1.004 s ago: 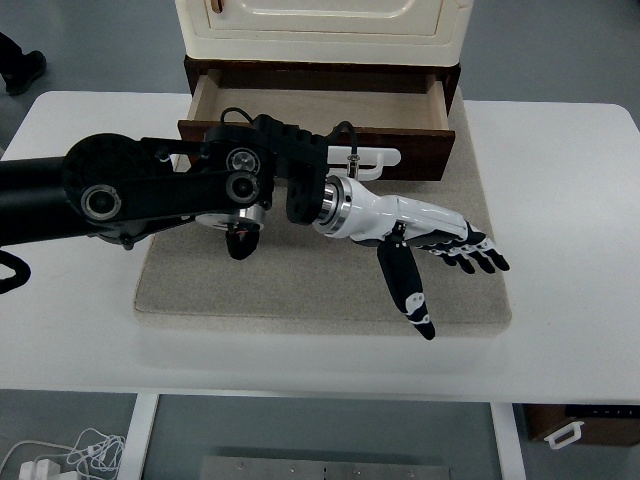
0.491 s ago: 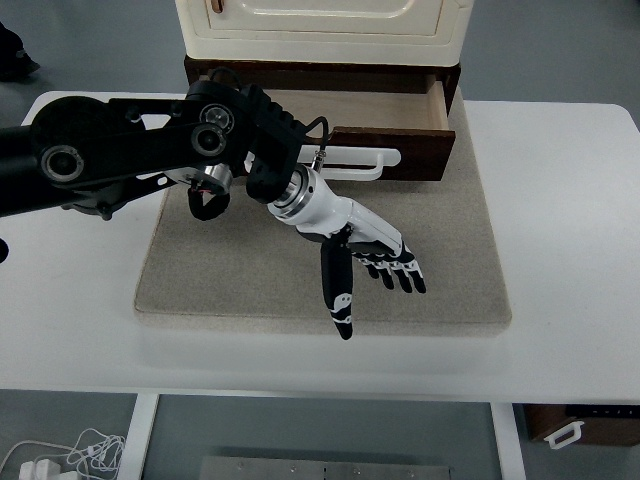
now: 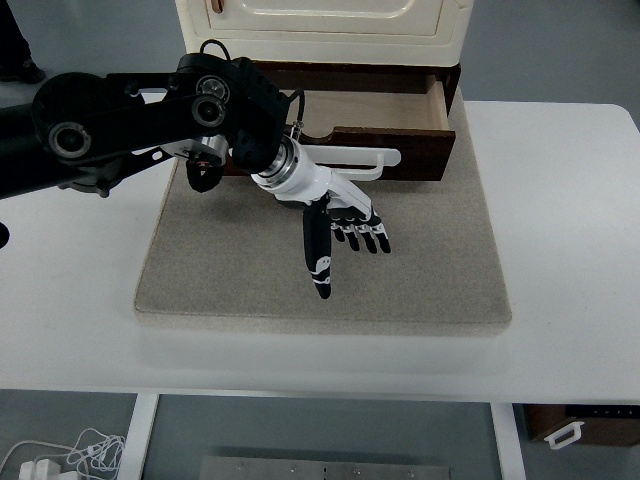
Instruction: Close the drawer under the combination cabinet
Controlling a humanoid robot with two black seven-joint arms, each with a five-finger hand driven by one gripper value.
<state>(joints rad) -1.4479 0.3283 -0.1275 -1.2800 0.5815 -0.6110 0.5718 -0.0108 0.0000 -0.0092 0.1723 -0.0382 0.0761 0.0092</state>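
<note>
The cream combination cabinet (image 3: 320, 25) stands at the table's far middle on a dark wooden base. Its brown drawer (image 3: 400, 120) is pulled out toward me, with a white bar handle (image 3: 365, 160) on its front panel. My left arm comes in from the left edge and hides the drawer's left part. My left hand (image 3: 340, 235) is open, fingers spread and pointing down over the mat, just in front of and below the handle. It holds nothing. My right arm does not show.
A beige mat (image 3: 420, 270) lies under the cabinet and covers the table's middle. The white table (image 3: 570, 250) shows bare on both sides. A person's dark shoe (image 3: 15, 65) is on the floor at the top left.
My left arm has swung back and to the left. The open hand moved from the mat's right-middle toward the drawer front and turned fingers-down. The drawer has not moved.
</note>
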